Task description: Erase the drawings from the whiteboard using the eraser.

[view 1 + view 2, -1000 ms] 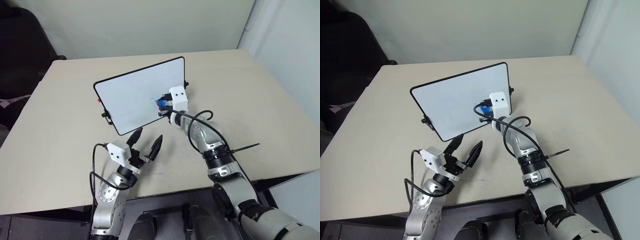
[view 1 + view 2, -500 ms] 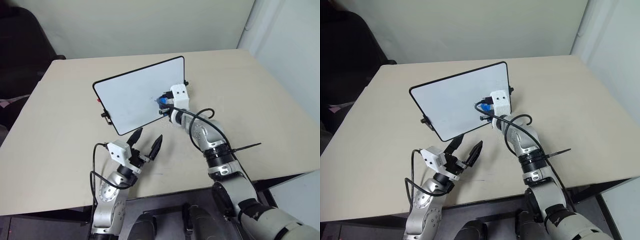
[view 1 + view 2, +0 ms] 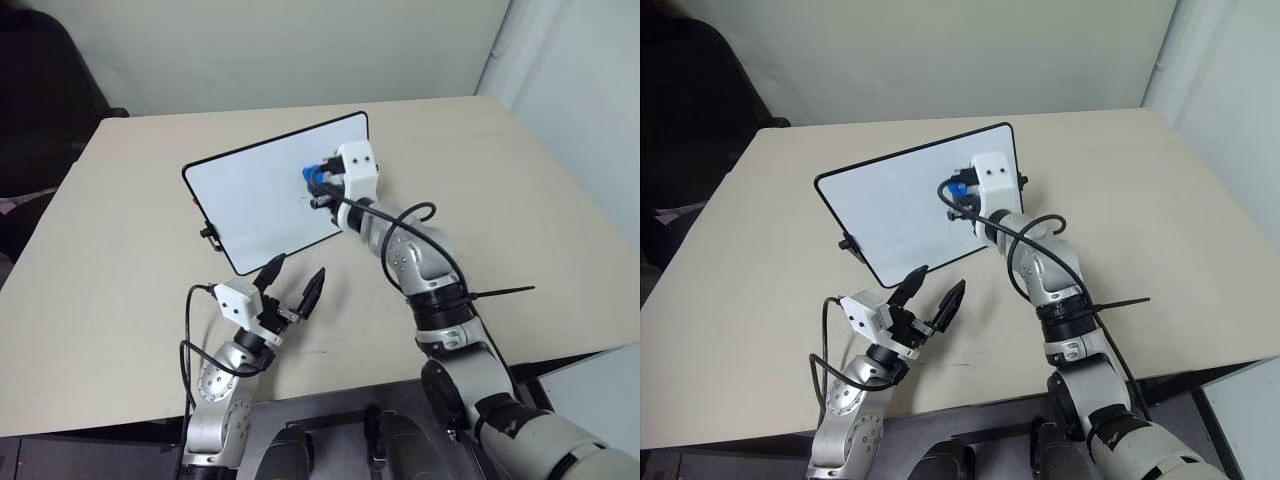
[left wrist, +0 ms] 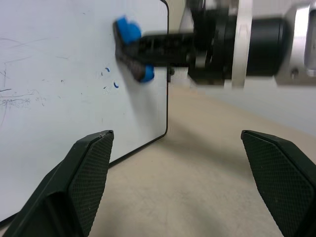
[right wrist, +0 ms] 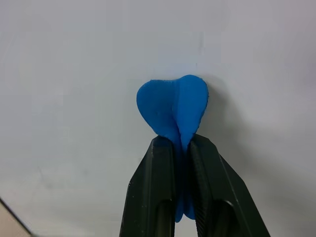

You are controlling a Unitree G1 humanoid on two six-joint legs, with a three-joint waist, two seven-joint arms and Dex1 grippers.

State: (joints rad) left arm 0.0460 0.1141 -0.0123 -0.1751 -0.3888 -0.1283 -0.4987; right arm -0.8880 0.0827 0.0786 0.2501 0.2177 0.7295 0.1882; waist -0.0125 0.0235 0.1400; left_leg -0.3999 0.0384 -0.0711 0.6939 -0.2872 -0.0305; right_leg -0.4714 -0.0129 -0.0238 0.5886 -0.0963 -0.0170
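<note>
The right gripper [image 5: 180, 148] is pinching the blue eraser [image 5: 173, 108] against the whiteboard [image 3: 250, 195] — it is folding, so it looks soft and light. Tiny blue drawings [image 4: 111, 79] are sitting just beside it.

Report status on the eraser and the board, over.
Right gripper shut on eraser, pressed to whiteboard. Left gripper open, low in front of the board. Faint blue drawings remain below eraser. Nothing blocking.
</note>
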